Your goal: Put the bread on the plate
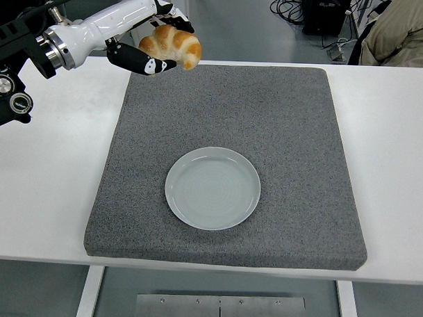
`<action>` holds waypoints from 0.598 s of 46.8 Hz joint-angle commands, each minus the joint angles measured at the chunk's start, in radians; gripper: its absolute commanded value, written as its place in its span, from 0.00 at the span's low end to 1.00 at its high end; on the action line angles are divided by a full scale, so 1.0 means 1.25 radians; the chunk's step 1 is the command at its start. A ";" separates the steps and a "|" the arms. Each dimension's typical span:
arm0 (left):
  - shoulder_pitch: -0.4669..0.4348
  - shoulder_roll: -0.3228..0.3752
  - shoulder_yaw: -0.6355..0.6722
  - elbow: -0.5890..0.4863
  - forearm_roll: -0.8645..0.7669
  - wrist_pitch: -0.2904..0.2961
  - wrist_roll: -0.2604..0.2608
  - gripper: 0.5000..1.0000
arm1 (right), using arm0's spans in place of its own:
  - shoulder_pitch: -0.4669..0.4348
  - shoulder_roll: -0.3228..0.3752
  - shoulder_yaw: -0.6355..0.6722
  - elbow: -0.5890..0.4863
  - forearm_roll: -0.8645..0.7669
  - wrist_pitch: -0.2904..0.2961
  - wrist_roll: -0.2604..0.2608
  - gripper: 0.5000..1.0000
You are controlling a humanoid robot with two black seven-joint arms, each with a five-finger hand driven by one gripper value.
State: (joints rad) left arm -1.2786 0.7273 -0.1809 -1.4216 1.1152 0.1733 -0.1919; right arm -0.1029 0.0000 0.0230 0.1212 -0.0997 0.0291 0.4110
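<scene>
A golden-brown bread roll [172, 46] hangs in the air above the far left corner of the grey mat, held in my left hand [158, 40], whose black fingers are curled around it. The white forearm reaches in from the upper left. A pale round plate [212, 188] lies on the mat a little left of centre and nearer the front, with nothing on it. The bread is well behind and to the left of the plate. My right hand is out of sight.
The grey mat [289, 133] covers most of the white table [50, 188]. A person's beige sleeve [403, 29] shows at the top right, behind the table. Cables lie on the floor beyond.
</scene>
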 commanded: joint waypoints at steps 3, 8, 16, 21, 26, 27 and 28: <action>-0.012 -0.039 0.001 -0.003 0.001 -0.006 0.000 0.11 | 0.000 0.000 0.000 0.000 0.000 0.000 0.000 1.00; -0.026 -0.079 0.002 -0.003 0.002 -0.018 0.001 0.11 | 0.000 0.000 0.000 0.000 0.000 0.000 0.000 1.00; -0.029 -0.124 0.002 -0.004 0.029 -0.027 0.003 0.11 | 0.000 0.000 0.000 0.000 0.000 0.000 0.000 1.00; -0.024 -0.130 0.005 -0.005 0.066 -0.040 0.003 0.11 | 0.000 0.000 0.000 0.000 0.000 0.000 -0.001 1.00; -0.023 -0.130 0.005 -0.005 0.083 -0.055 0.003 0.11 | 0.000 0.000 0.000 0.000 0.000 0.000 0.000 1.00; -0.023 -0.130 0.005 -0.005 0.085 -0.056 0.003 0.11 | 0.000 0.000 0.000 0.000 0.000 0.000 -0.001 1.00; -0.021 -0.131 0.005 -0.005 0.086 -0.056 0.003 0.11 | 0.000 0.000 0.000 0.000 0.000 0.000 0.000 1.00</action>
State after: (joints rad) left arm -1.3077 0.5646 -0.1747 -1.4280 1.2173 0.1060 -0.1887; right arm -0.1027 0.0000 0.0230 0.1212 -0.0997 0.0291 0.4104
